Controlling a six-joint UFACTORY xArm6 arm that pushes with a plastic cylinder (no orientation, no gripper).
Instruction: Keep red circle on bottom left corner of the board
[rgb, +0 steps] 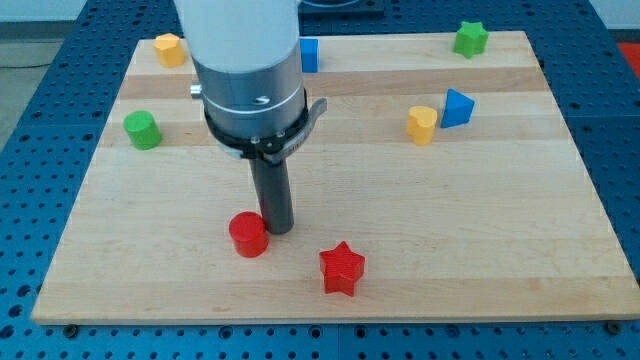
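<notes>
While my tip (277, 229) touches the red circle (248, 235) at its two o'clock, no claw fitted, nothing held, red star (342, 269) near at four o'clock

A pale rectangular wooden board (420, 250) of glued planks lies on a blue metal perforated table (615, 120), whose regular holes show to the left, right and near side. Even, soft light falls; beyond the far edge the room is blurred.

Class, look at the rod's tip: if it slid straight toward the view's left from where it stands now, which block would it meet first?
My tip would meet the red circle first; it sits right beside it on the view's left, seemingly touching or nearly so.
</notes>
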